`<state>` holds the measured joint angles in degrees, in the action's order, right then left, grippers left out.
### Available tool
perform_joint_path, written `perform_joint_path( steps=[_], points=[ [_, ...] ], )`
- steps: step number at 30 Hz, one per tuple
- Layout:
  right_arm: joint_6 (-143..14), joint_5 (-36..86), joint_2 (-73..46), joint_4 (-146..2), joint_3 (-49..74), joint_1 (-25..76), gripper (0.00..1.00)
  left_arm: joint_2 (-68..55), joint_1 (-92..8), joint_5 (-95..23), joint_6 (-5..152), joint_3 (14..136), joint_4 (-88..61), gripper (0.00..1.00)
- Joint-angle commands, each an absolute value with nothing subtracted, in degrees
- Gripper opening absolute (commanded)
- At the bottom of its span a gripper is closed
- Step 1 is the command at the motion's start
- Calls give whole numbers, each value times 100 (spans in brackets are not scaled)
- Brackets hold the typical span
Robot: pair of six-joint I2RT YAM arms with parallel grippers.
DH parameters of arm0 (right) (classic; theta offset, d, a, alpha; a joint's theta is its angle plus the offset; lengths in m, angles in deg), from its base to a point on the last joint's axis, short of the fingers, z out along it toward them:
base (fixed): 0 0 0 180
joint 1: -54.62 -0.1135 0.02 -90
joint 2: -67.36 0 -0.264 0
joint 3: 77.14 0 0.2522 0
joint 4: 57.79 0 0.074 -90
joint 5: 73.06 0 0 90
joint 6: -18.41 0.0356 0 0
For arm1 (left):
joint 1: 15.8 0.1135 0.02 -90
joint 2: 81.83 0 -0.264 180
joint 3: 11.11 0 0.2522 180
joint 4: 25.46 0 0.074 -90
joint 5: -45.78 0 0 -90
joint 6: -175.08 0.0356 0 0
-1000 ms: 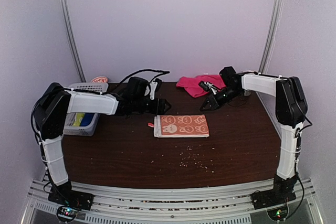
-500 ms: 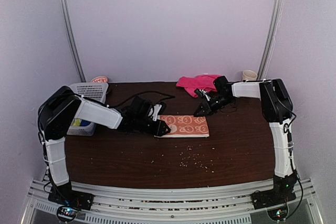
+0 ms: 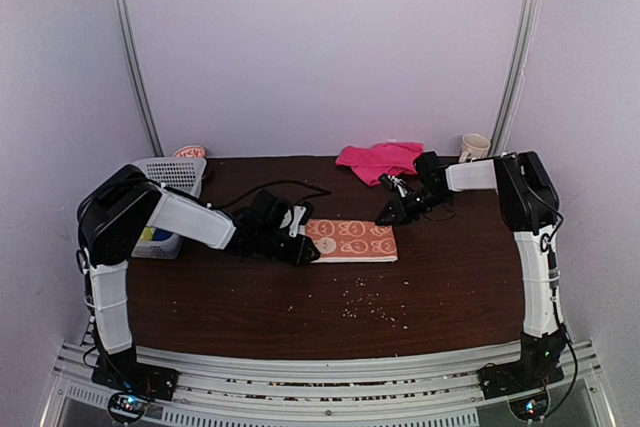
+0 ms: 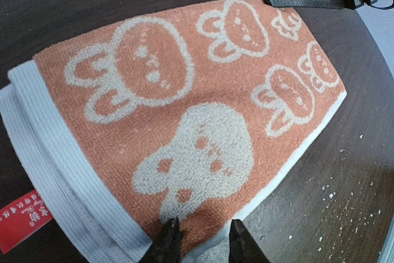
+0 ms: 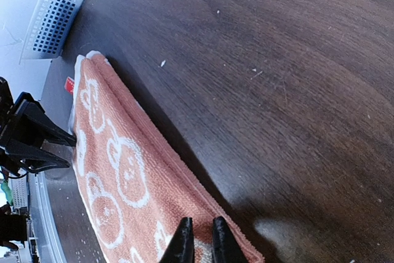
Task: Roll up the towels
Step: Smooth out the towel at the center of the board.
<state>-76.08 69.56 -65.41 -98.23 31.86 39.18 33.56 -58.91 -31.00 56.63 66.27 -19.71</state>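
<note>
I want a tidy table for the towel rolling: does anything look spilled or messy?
Yes. Pale crumbs are scattered over the dark table in front of the orange towel, like a small spill. The pink towel lies crumpled in a heap at the far edge instead of spread flat.

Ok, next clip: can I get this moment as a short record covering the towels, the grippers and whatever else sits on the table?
towel one: orange terry towel with cream bunny pattern, folded flat mid-table, not rolled
towel two: plain bright pink towel, crumpled at the table's far edge, untouched
left gripper: fingers apart at the orange terry towel's left end
right gripper: fingers nearly together on its far right corner
other items: white plastic lattice basket at left; cream mug far right; pale crumbs towards the front
surface: dark brown wooden table
</note>
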Motion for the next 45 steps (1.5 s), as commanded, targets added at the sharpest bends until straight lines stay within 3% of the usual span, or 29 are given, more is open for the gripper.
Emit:
perform_joint_path(
  steps=[1,15,21,28,33,37,45],
  points=[
    [-7626,6562,-6643,-9721,2971,3981,13,3295,-5822,-3195,5664,6443,-1735,30],
    [-7654,5801,-6419,-9493,2778,3992,12,2997,-5644,-3050,5840,6240,-1299,36],
    [-7810,6246,-6178,-9774,2969,3986,16,2899,-5636,-2893,5884,6360,-1476,54],
    [-8063,6809,-5421,-10307,3178,3977,38,2559,-5617,-3163,6044,6884,-1281,75],
    [-8217,6948,-5065,-10563,2951,3922,39,2567,-5482,-3177,6179,7312,-1337,85],
    [-8313,6952,-5002,-10550,2515,3814,32,2865,-5280,-2885,6188,7586,-1664,82],
    [-8271,6699,-5229,-10298,2307,3776,24,3867,-5057,-2492,6094,8271,-1832,60]
  ],
)
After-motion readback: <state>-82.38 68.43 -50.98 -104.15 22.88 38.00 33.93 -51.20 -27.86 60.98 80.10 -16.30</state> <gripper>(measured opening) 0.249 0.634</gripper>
